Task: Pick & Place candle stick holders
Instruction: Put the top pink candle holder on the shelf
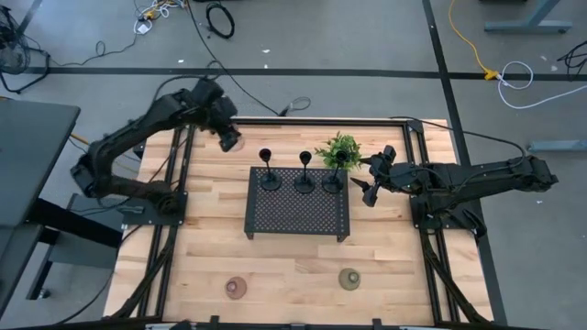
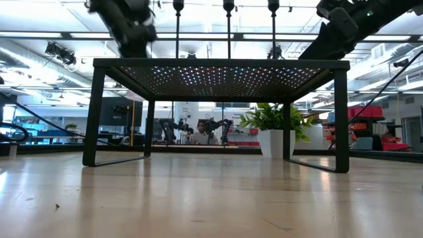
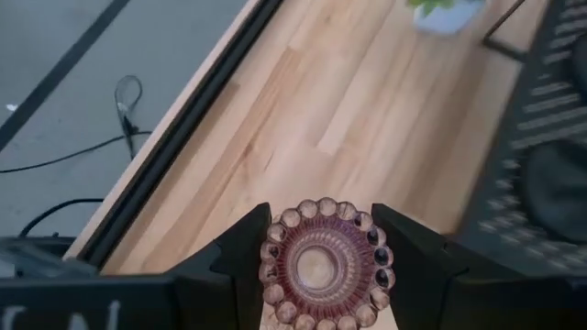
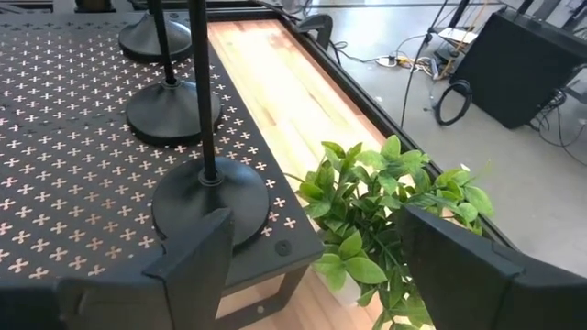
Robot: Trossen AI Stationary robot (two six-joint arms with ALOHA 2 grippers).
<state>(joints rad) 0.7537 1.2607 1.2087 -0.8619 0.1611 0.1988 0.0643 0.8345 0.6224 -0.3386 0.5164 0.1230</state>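
Three slim black stemmed holders [image 1: 304, 174] are seen standing upright in a row along the far edge of the black perforated tray [image 1: 298, 215], each on a round base with a small cup at the top, the rightmost one [image 4: 209, 197] set at the tray's corner just beside the leafy plant [image 1: 339, 149]. A pinkish squat holder [image 3: 326, 266] with a beaded rim and a round central well is clamped between the fingers of the left gripper [image 3: 321, 261] and held up above the table's far left part. Two more squat holders are left on the wooden table near its front edge, well apart from each other: a pinkish one [image 1: 237, 288] to the left and an olive-green one [image 1: 348, 278] to the right.
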